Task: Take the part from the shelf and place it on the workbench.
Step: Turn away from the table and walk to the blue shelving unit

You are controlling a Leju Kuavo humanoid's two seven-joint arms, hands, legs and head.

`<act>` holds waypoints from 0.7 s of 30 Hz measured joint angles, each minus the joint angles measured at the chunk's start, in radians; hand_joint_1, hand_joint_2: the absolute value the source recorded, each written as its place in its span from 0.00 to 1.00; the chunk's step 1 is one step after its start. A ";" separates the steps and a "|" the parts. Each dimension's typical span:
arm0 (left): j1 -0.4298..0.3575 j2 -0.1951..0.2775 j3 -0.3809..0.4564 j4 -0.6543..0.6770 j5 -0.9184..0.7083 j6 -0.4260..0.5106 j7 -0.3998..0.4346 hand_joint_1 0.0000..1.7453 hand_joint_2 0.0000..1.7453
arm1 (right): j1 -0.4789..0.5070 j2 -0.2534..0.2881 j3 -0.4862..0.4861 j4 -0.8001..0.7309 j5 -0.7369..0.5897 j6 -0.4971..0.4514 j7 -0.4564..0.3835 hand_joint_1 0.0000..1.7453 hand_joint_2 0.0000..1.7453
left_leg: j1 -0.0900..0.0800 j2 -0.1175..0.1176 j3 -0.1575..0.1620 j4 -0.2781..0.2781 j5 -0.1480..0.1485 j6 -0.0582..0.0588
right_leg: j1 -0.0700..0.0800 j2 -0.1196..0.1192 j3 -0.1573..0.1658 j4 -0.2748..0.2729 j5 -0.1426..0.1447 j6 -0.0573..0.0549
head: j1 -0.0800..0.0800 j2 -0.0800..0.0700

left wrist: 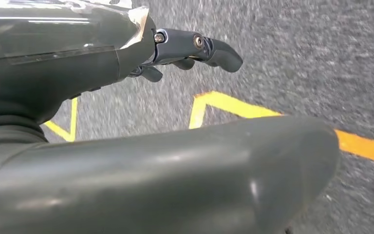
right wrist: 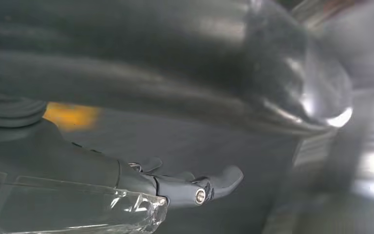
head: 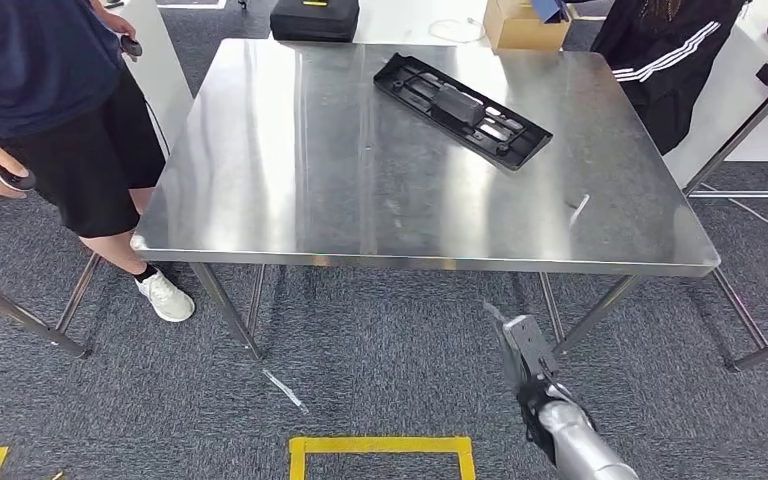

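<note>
While my right hand (head: 526, 352) hangs low in front of the shiny stainless-steel bench (head: 290, 170), its fingers (head: 516, 340) are stretched out and apart with nothing between them, pointing up toward the bench's near edge but below it, over the grey carpet floor (head: 380, 340). In the right wrist view the same dark fingers (right wrist: 219, 181) lie extended and empty, with a blurred yellow patch behind them. The long flat black plastic part with ribbed recesses (head: 462, 108) lies on the bench top, well beyond my right fingertips and slightly to their left, at the far side of the surface, set at a slant and touched by neither of my hands. A small pale scrap (head: 579, 208) sits on the bench between that part and my right fingers, nearer the bench's right edge. My left hand (left wrist: 195, 48) hangs over the carpet, its fingers (left wrist: 221, 52) loosely curved and holding nothing, with yellow floor tape (left wrist: 233, 108) lying past them. In the head view a yellow taped rectangle (head: 380, 447) marks the floor just to the left of my right arm. A person in a dark shirt and black shorts (head: 50, 110) stands by the bench's left corner, far off to the left of my fingers, and another person in black clothing with white stripes (head: 665, 60) stands beyond its far right corner. A black case (head: 314, 20) and a brown cardboard box (head: 520, 22) rest past the far edge.
</note>
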 joint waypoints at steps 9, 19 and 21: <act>0.002 -0.002 -0.001 0.000 -0.013 0.004 0.008 0.00 0.00 | 0.153 0.002 -0.042 0.208 0.052 -0.154 0.432 0.00 0.00 | -0.014 0.010 -0.128 0.001 0.109 0.016 | 0.011 0.013 0.138 0.060 -0.089 0.003 | 0.008 0.000; 0.003 -0.012 -0.001 0.000 -0.019 0.020 0.031 0.00 0.00 | 0.231 0.075 -0.043 0.270 0.084 -0.183 0.543 0.00 0.00 | -0.006 0.013 -0.175 0.216 -0.078 -0.036 | 0.014 0.006 0.136 -0.081 -0.034 -0.064 | -0.001 0.000; 0.002 -0.012 -0.001 0.000 -0.022 0.020 0.030 0.00 0.00 | 0.245 0.086 -0.036 0.277 0.099 -0.188 0.552 0.00 0.00 | -0.003 0.013 -0.153 0.282 -0.050 -0.041 | 0.014 0.003 0.102 -0.073 -0.009 -0.060 | -0.001 0.000</act>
